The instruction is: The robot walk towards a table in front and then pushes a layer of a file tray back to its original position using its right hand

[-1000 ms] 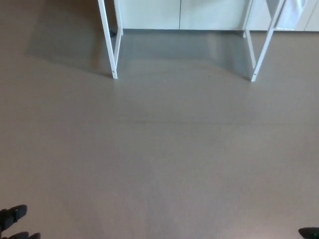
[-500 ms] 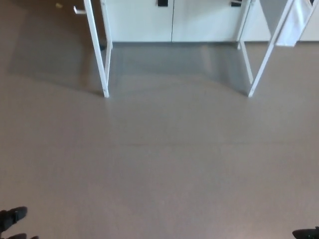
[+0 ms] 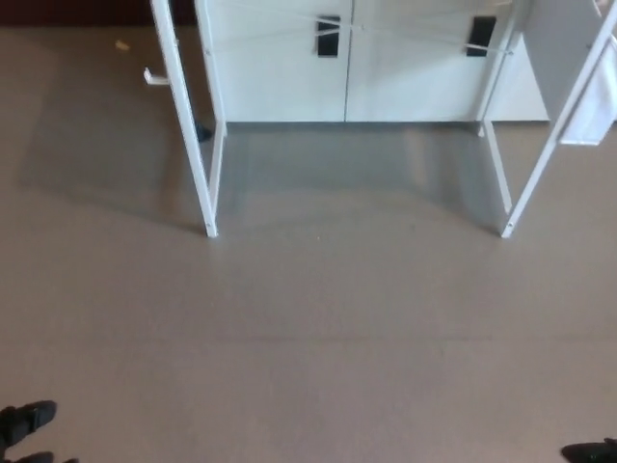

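The white table legs (image 3: pixel 210 164) sit lower in the picture than a moment ago and more of the pale cabinet (image 3: pixel 347 68) behind them shows, a shift of the whole view as the camera moves. The slim, painted legs stand at eleven and one o'clock on smooth grey-brown floor (image 3: pixel 318 328), casting a soft shadow. The left hand (image 3: pixel 24 424) shows as a black sliver at seven o'clock, the right hand (image 3: pixel 593 450) at five, both low at the robot's sides as for walking; whether either is spread or closed cannot be told. The file tray is out of view, presumably on the tabletop above the frame.
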